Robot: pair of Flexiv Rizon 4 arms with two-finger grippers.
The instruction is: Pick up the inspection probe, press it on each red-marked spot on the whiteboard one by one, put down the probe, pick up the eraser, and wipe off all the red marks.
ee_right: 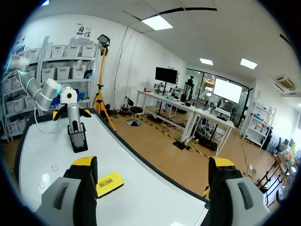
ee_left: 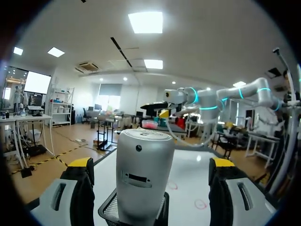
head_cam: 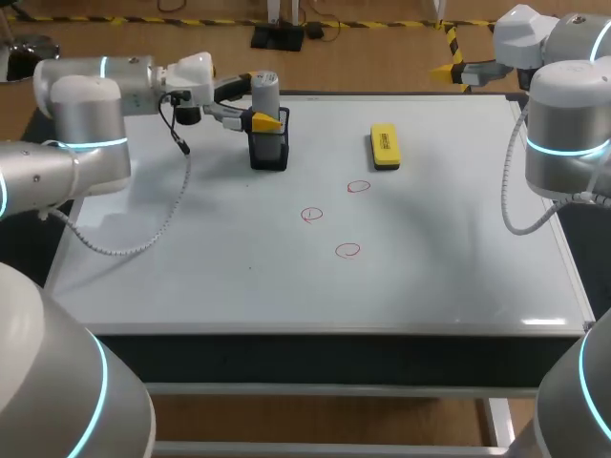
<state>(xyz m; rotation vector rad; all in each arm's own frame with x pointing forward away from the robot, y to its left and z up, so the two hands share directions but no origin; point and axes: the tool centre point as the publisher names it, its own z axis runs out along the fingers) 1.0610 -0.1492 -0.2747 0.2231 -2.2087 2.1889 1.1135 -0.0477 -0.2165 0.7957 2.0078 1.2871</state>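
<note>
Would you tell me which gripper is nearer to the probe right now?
Left. The left gripper, open, straddles the probe without touching it. The right gripper hangs open by the back right corner of the whiteboard, well away from the probe.

Grey probe [head_cam: 264, 88] upright in black mesh holder [head_cam: 269, 155]; yellow eraser [head_cam: 385, 146] flat near three red circles [head_cam: 312, 216].

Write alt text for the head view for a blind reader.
The left gripper, fingers open, flanks the silver inspection probe, upright in a black mesh holder at the far side of the whiteboard. A yellow eraser lies to its right, three red circles are drawn near the middle, and the right arm hangs alongside.
</note>
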